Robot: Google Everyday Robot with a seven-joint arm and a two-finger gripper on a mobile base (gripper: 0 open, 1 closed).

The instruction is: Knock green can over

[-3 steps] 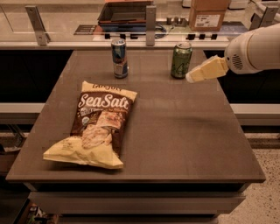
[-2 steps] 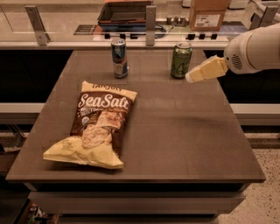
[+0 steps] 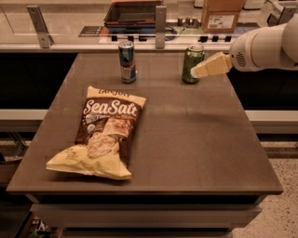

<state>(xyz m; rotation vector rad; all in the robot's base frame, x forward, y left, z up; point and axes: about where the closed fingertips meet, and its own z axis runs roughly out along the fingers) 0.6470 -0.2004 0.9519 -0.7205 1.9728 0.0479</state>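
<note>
Gripper (image 3: pixel 195 72) on the robot's single arm (image 3: pixel 263 46) points down and to the left from the right edge of the scene, its pale tip at the lower right side of the green can (image 3: pixel 190 58); whether tip and can touch is unclear from this angle, and so is whether the gripper is parted or closed. The white, rounded arm comes in nearly level above the far right corner of the bench (image 3: pixel 195 139), narrowing to the cream-coloured gripper.

The green can stands upright near the back edge of the bench, right of centre, its silver top level. One more can, a slimmer blue-and-silver can (image 3: pixel 126 61), stands upright well to its left along the same back edge, which makes two cans in all.

One bag of chips (image 3: pixel 104 135), yellow and brown and lettered "Sea Salt", lies flat on the left half of the bench, close in front of the blue-and-silver can. Beyond the bench, a cardboard box (image 3: pixel 222 14) and a dark tray (image 3: pixel 135 11) sit on a counter behind a rail.
</note>
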